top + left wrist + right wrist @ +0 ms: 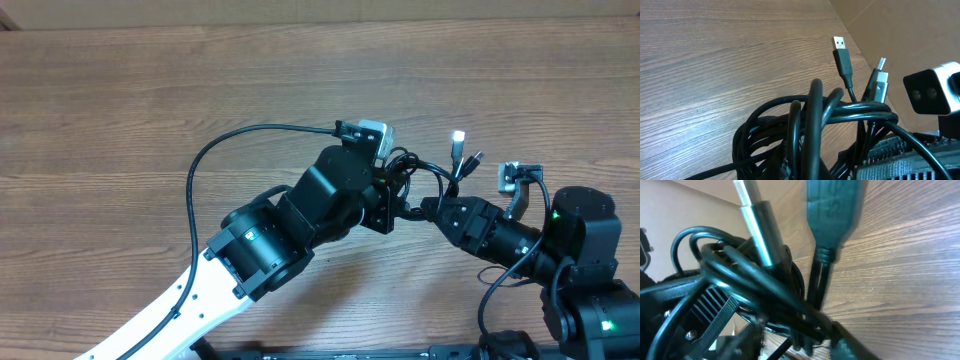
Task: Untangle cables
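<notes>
**Cable knot held up between two claws**

Overhead. Both arms were found tip to tip, right of centre over the wooden table (300,80). The cables (418,170) were seen as one tight black knot between the claw tips. The knot was held clear of the wood, with the plug ends (458,138) stuck upward. One plug face was caught by the light and glared white.

Left gripper (398,195). It was closed fully, with the knot bunched at its tip. Its fingers were covered by the wrist housing from above and by the loops in its own wrist view. Which strand was pinched could not be picked out.

Right gripper (428,207). It was set against the knot from the right. Whether its jaws were apart or clamped on a cord could not be told, as the tips were buried in cord in every view.

Left wrist view. Several loops were crossed over one another, and one loop (815,125) stood upright in front. A flat USB plug (840,44) was pointed up, with a silver-tipped plug (881,75) just beside it. A white camera housing (935,92) was cut off by the right edge. A ribbed black part (890,150) was cut off by the bottom edge and was not identified with certainty.

Right wrist view. The knot was very close to the lens and much of it was blurred. A silver plug tip (747,192) was cut off at the top edge. A black moulded plug (832,210) was smeared out of focus.

A thicker arm wire (200,170) was noted arcing over the table from the left wrist, apart from the knot.
</notes>
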### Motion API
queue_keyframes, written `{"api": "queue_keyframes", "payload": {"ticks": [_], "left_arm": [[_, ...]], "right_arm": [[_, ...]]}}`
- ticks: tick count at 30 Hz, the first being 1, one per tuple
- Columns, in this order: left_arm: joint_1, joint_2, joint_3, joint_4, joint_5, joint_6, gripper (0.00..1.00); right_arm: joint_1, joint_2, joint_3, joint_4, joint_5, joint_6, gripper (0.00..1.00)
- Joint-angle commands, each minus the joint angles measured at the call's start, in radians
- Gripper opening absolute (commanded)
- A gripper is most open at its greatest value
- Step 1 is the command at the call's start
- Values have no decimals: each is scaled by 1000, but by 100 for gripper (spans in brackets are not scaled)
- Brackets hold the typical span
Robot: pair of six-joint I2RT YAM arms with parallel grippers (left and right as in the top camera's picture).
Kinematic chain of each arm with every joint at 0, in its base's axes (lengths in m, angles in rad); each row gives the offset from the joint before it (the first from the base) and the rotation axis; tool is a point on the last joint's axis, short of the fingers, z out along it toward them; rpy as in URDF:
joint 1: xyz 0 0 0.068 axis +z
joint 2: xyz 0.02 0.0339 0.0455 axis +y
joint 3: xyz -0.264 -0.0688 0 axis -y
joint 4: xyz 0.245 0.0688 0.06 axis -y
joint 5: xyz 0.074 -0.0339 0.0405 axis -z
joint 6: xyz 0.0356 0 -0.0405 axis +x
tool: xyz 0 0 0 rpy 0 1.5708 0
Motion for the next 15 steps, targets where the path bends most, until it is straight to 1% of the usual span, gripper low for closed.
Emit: {"api": "queue_keyframes", "payload": {"ticks": [1,3,5,7,9,11,12,14,15], "left_arm": [[-14,1,6,13,21,-6,4],[-14,1,6,13,19,-6,4],[-14,1,6,13,19,-7,4],[-14,1,6,13,16,-9,4],[-14,1,6,12,4,-39,4],[-13,1,6,2,-21,-97,4],[-13,1,6,-15,-53,-148,4],[-13,1,6,-38,-94,-207,4],[-13,1,6,-50,-113,-240,4]], "right_arm": [[2,-6,21,2,-7,0,31],[2,-6,21,2,-7,0,25],[2,-6,21,2,-6,0,15],[2,-6,21,2,-6,0,9],[2,-6,21,1,-7,-2,5],[2,-6,21,-5,-7,-24,4],[2,-6,21,-11,-7,-69,4],[2,-6,21,-18,-10,-121,4],[2,-6,21,-22,-19,-171,4]]}}
